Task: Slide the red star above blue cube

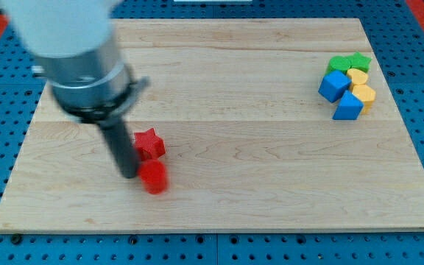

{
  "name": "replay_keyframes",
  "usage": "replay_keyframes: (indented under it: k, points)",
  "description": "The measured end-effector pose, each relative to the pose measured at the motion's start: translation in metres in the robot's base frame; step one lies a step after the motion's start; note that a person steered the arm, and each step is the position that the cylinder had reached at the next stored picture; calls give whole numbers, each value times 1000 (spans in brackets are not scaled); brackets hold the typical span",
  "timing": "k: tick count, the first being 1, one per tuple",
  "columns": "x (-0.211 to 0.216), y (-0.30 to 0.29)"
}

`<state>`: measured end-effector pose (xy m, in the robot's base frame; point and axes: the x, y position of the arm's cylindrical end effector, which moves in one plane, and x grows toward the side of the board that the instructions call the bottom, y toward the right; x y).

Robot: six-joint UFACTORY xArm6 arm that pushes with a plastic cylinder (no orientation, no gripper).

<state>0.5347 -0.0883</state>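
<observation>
pale wooden table (271, 162) with visible grain, smooth and matt; red star (149, 142) looks like matt plastic; the rod is dark and matt.

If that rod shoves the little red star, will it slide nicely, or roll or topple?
The red star lies flat and low on the smooth wooden board, so it will probably slide rather than tip. Its points may make it spin off-line. My tip is at its lower left, beside another red block, which might get dragged along.
</observation>
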Motion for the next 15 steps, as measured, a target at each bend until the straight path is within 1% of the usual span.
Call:
replay_keyframes:
  k: [1, 2, 3, 5, 6, 7, 8, 9, 10, 12, 13, 14, 15]
  points:
    - [-14, 82]
    - [-25, 106]
    - [-7, 69]
    - [-1, -35]
    - [-13, -39]
    - [-38, 48]
    - [-72, 135]
    - [-80, 144]
    - [-72, 116]
    - [-67, 17]
    - [-45, -5]
    - [-47, -61]
    - [-68, -77]
